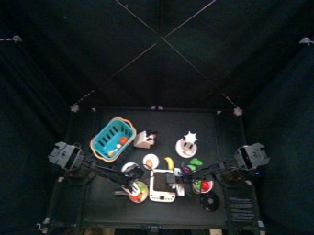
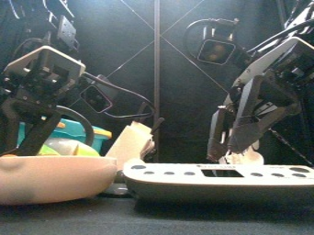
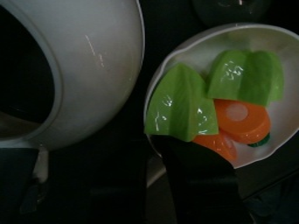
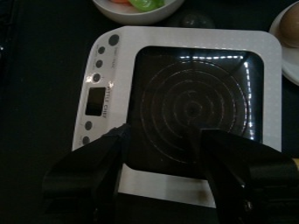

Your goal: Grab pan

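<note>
A robot test pen here, a lab set-up dressed as a play kitchen: black curtains (image 1: 50, 55) wall in all sides, thin struts (image 1: 157, 37) cross overhead, and two black arms flank a small black surface (image 1: 110, 197). On it sit toy kitchen things: a white induction cooktop (image 4: 176, 96), a teal basket (image 1: 110, 138), a white bowl of plastic vegetables (image 3: 222, 96)

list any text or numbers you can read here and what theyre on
Only one label can be read.
The white induction cooktop has a control strip with round buttons and a small dark display, with "LITTLE CHEF" printed beside it: any other markings are too blurred to read.
The bowl of toy vegetables bears no print.
</note>
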Action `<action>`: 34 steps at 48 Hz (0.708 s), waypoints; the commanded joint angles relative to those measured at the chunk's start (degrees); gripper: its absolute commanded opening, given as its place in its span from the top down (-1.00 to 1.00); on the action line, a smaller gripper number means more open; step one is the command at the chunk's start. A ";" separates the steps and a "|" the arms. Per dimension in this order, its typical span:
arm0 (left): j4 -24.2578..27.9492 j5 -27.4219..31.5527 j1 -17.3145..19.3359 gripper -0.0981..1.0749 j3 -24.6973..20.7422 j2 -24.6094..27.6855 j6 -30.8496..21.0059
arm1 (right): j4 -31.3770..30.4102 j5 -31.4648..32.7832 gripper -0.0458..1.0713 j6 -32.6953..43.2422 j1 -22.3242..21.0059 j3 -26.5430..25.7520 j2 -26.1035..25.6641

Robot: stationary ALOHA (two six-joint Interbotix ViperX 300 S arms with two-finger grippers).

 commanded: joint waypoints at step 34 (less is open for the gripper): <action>0.26 3.34 0.09 -0.03 -0.62 -4.57 -0.09 | -0.09 -0.18 -0.68 0.00 0.00 -0.97 -1.23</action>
